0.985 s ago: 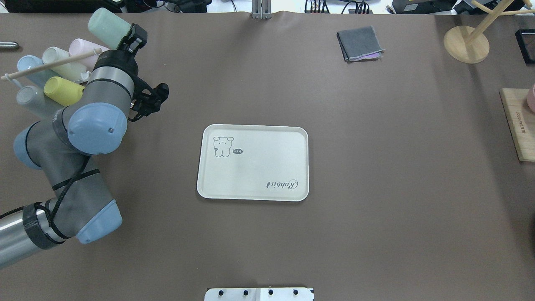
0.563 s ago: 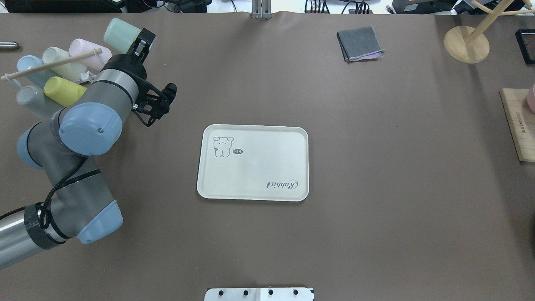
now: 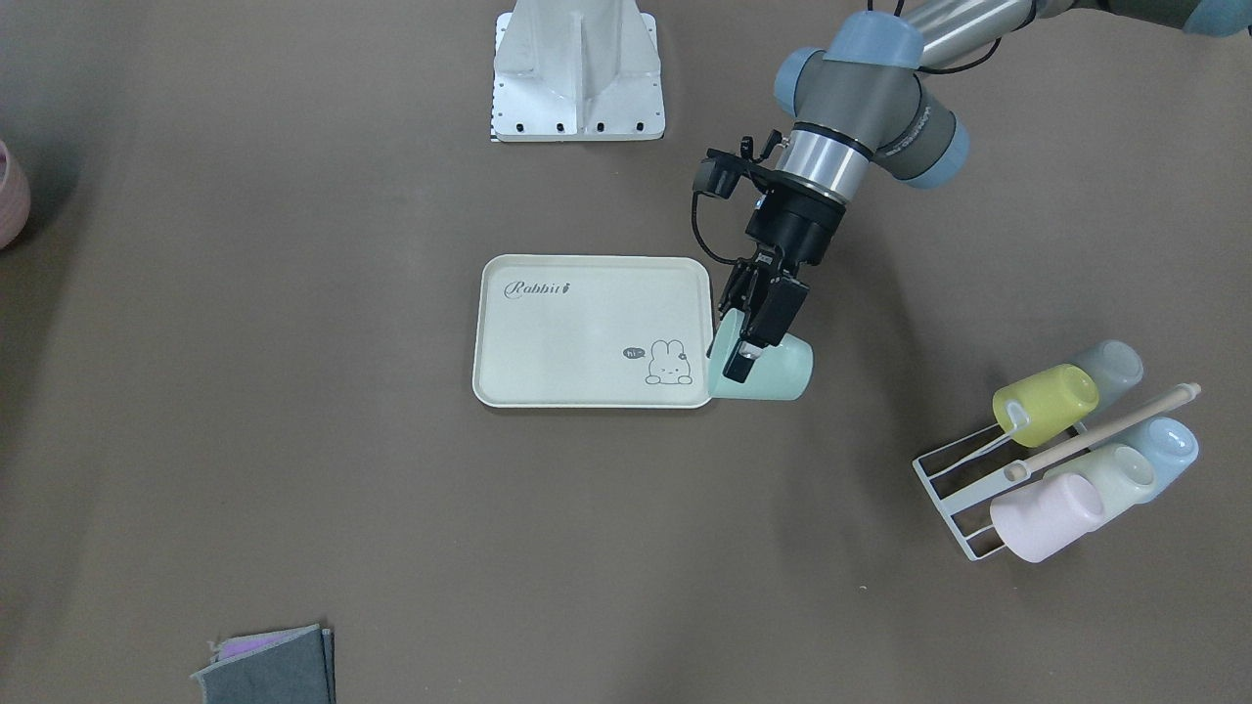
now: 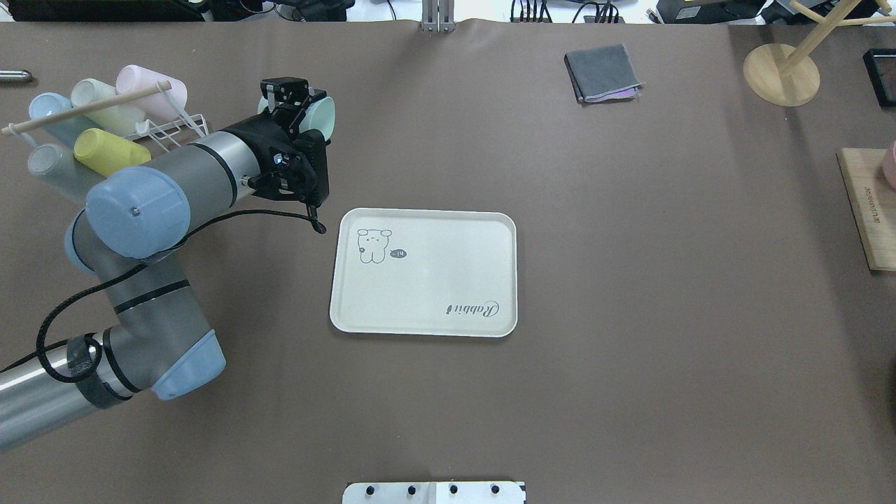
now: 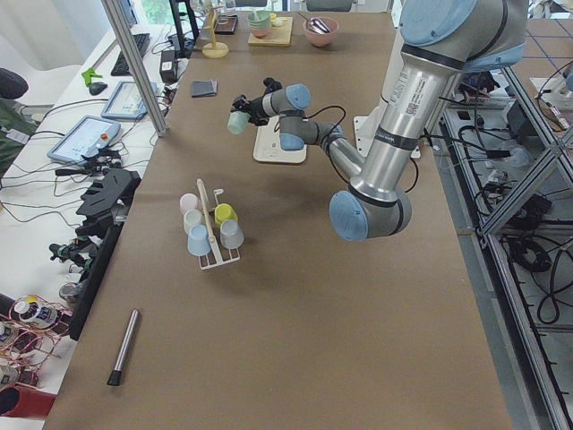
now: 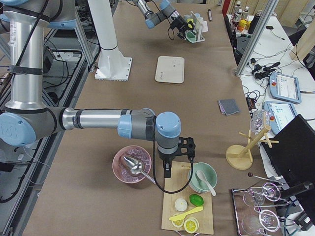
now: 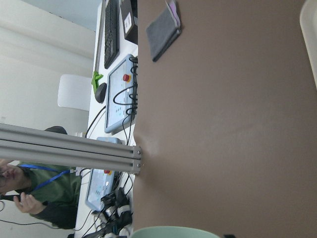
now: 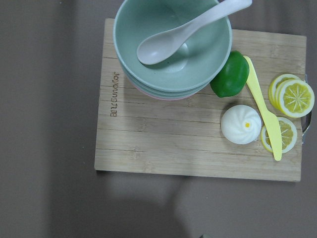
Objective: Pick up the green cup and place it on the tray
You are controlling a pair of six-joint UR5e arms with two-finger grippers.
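Note:
My left gripper (image 3: 745, 350) is shut on the mint green cup (image 3: 782, 376) and holds it on its side in the air, just off the bunny corner of the cream tray (image 3: 577, 337). In the overhead view the cup (image 4: 324, 116) peeks out behind the left gripper (image 4: 292, 105), beyond and left of the tray (image 4: 434, 280). The cup's rim (image 7: 173, 232) shows at the bottom of the left wrist view. My right gripper (image 6: 168, 172) hangs over a wooden board (image 6: 187, 201) at the table's far end. I cannot tell if it is open or shut.
A wire rack (image 4: 175, 126) with yellow, pink, blue and pale cups stands at the left. A folded grey cloth (image 4: 603, 72) and a wooden stand (image 4: 780, 73) lie at the back. The board (image 8: 198, 129) carries stacked bowls, a lime and lemon slices.
My left arm has swung right with the green cup, away from the rack and toward the tray. The wrist has turned, so the cup now sits mostly hidden behind the gripper.

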